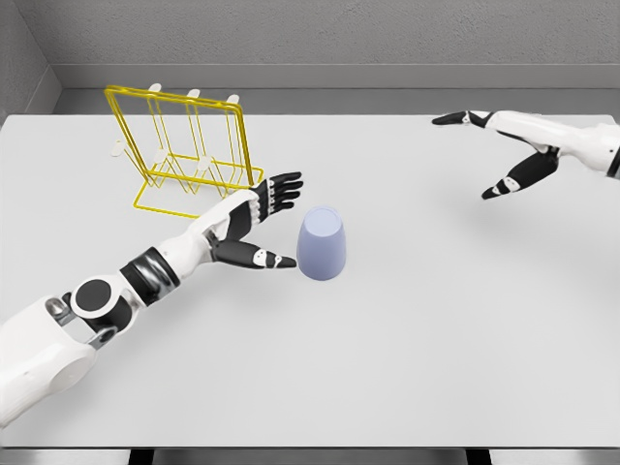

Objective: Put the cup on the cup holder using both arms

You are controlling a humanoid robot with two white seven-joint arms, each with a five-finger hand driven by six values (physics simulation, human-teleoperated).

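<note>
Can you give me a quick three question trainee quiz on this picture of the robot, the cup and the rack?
1. True or false: the left hand is already gripping the pale lilac-blue smooth cup.
2. Which hand is nearer the cup? A) left B) right
3. Fill in: the yellow wire cup holder stands toward the far ____ side of the white table.

Key
1. False: its fingers are spread, just beside the cup.
2. A: the right hand hangs open far off by the table's far right.
3. Left.
</note>
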